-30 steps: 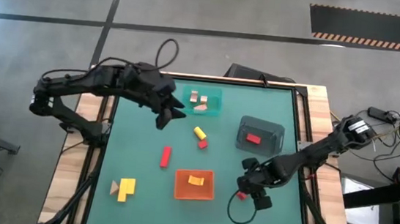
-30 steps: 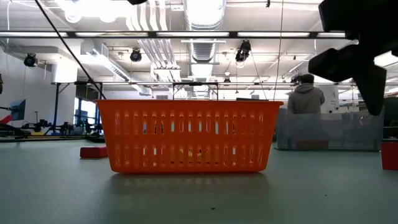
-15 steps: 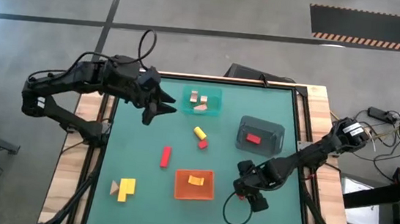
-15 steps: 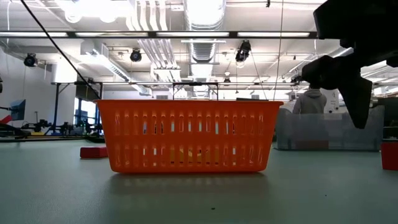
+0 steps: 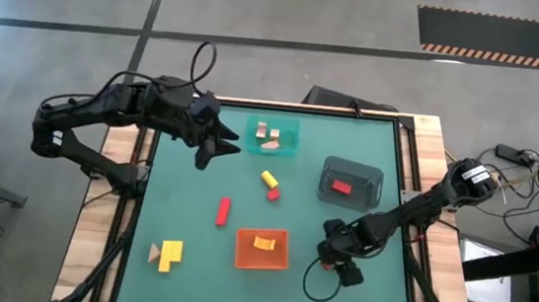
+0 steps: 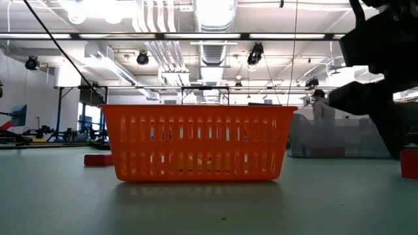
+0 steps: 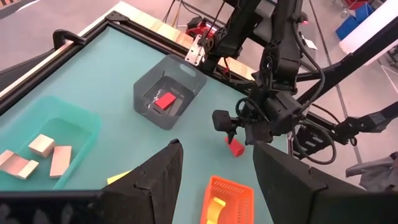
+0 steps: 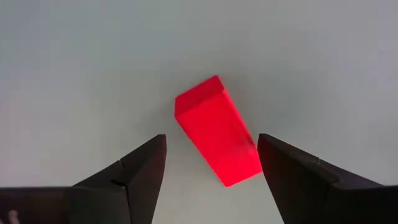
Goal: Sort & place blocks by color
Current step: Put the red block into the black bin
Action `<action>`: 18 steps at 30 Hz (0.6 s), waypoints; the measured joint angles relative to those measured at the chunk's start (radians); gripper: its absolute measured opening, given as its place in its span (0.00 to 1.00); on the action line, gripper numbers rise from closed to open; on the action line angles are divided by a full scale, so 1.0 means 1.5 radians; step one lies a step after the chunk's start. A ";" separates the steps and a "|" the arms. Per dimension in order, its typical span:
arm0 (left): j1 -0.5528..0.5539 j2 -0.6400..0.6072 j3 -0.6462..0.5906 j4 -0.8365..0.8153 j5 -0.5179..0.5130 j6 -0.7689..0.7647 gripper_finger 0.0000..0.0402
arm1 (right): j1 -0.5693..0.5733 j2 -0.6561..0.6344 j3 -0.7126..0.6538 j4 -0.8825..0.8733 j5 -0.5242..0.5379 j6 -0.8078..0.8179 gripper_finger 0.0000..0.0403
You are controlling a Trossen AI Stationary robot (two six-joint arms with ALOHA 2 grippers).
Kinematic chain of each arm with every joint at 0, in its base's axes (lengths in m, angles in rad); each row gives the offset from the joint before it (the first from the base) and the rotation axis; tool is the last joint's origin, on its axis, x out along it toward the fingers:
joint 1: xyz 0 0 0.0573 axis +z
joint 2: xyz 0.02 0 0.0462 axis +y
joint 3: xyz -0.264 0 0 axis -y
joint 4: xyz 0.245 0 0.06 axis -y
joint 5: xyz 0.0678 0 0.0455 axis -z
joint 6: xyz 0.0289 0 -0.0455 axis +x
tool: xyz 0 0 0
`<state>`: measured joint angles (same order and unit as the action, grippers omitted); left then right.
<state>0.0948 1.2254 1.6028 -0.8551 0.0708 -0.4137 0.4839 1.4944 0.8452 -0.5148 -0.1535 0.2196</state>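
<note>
I see the right gripper (image 5: pixel 330 265) low over the near-right part of the green bench (image 5: pixel 369 146), jaws spread wide and grasping nothing. Straight beneath it lies a small red wooden block (image 8: pixel 217 132), flat on the surface, set at a slant between the two jaws and touching neither in the right wrist view. In the high view only a sliver of that block shows at the gripper.

The left gripper (image 5: pixel 218 150) hangs above the far-left part of the bench, just left of the teal square tray (image 5: pixel 293 132). Its jaws stand parted and hold nothing.

Where the blocks lie, from the high view:
- Three plain tan wooden pieces (image 5: pixel 268 137) sit inside the teal tray.
- One red flat block (image 5: pixel 341 187) lies in the grey square tray (image 5: pixel 377 177), right of centre.
- One yellow block (image 5: pixel 264 242) rests in the orange slotted basket (image 5: pixel 261 262) at the near middle.
- A yellow short bar (image 5: pixel 269 179) and a small red piece (image 5: pixel 272 194) lie loose mid-bench, just beside each other.
- A red upright-looking bar (image 5: pixel 223 211) lies loose left of the orange basket.
- A yellow L-shaped piece (image 5: pixel 170 255) and a tan wedge (image 5: pixel 154 253) sit at the near-left, side by side.

Low view: the orange basket fills the middle; the right arm shows dark at the right edge.
</note>
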 joint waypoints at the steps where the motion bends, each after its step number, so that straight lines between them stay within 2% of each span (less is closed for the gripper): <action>1: 0.000 0.001 0.000 0.000 0.000 0.000 0.45 | 0.000 0.000 -0.005 0.012 -0.003 0.001 0.61; 18: 0.001 0.017 0.000 0.001 -0.001 0.009 0.45 | -0.022 0.000 -0.052 0.125 -0.028 -0.069 0.53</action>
<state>0.0963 1.2504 1.6028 -0.8536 0.0700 -0.4000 0.4507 1.4944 0.7673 -0.3265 -0.1950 0.1166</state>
